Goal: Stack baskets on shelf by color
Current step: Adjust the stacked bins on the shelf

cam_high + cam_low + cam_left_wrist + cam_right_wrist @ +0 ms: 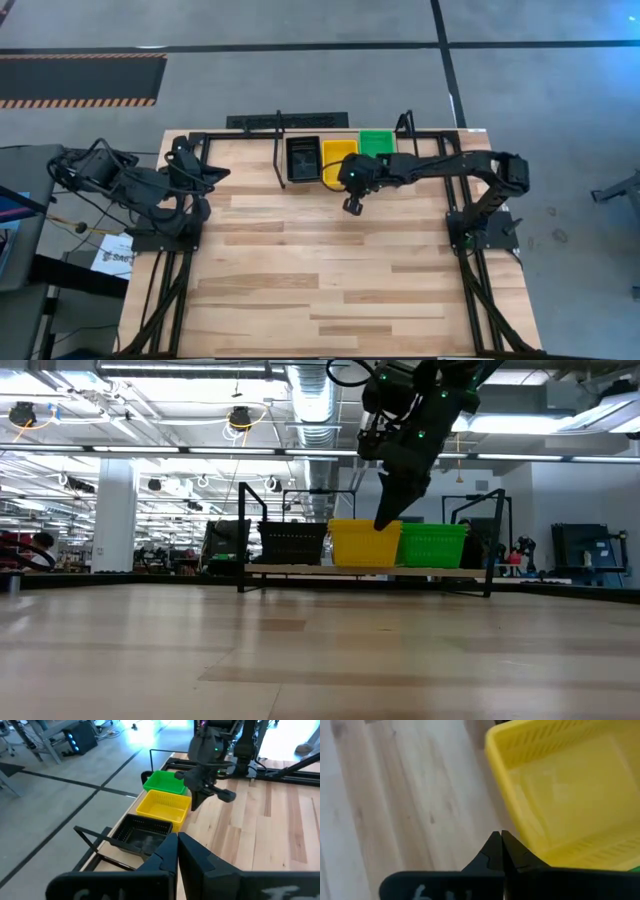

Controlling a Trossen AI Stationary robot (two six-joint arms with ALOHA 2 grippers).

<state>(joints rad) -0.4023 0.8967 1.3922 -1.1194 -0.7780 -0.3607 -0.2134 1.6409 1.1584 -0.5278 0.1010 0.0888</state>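
Note:
Three baskets sit abreast on the shelf [300, 124] at the table's far edge: black [303, 158], yellow [337, 160], green [377, 142]. In the low view the black [292, 543], yellow [363, 542] and green [433, 544] baskets rest on the rack's low rail. My right gripper [352, 206] hovers above the table just near of the yellow basket, shut and holding nothing; its wrist view shows the shut tips [501, 840] beside the yellow basket [560, 790]. My left gripper [177, 840] is shut, parked at the table's left side [190, 205].
Bare wooden tabletop [330, 270] spreads over the whole near half. The arms' black base frames [480, 235] stand at the left and right edges. Thin upright shelf posts [278, 150] rise beside the black basket.

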